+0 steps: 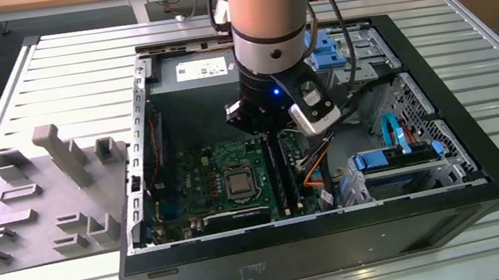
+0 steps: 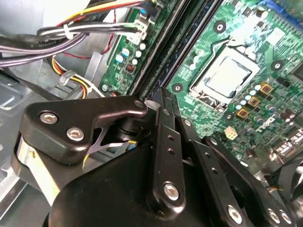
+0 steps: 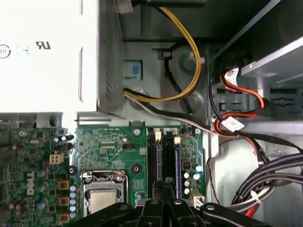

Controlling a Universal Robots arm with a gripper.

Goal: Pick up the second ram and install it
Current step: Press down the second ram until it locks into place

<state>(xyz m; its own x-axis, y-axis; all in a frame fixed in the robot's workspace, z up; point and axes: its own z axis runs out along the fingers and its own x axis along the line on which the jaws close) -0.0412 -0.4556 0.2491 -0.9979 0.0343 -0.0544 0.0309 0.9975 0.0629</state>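
**A:** Start closest in. What is the gripper [image 2: 163, 101] doing?

**B:** In the second wrist view its two black fingers [image 2: 166, 142] are drawn almost together, with only a thin seam between them. The tips point down at the long black memory slots [image 3: 152, 158] of the motherboard [image 2: 265, 42].

**A:** Is it holding anything?

**B:** I can't tell. The tips sit right at the near end of the slot lines, and the linkage hides where they meet.

**A:** And the second ram?

**B:** A slim dark strip with a bluish edge, the second ram [image 2: 176, 56], runs away from the fingertips, in line with the slots and low against the board. Whether it is fully seated I can't tell.

**A:** What is just beside that?

**B:** The square processor socket [image 2: 227, 75] with its metal lid lies on one side of the slots. On the other side a bundle of black, yellow and red cables [image 2: 71, 35] reaches a white connector at the board's edge.

**A:** Further out?

**B:** In the first wrist view the pale box of the power supply [image 3: 42, 56] sits beyond the board, with a yellow cable looping past it. In the exterior view the arm [image 1: 268, 22] comes straight down into the open black computer case [image 1: 341, 244]. A drive bay with blue tabs [image 1: 397, 160] sits toward the exterior view's right.

**A:** And outside the case?

**B:** The case lies on a slatted metal table [image 1: 76, 69]. A grey moulded tray [image 1: 36, 204] with upright holders rests just beside it, on the exterior view's left.
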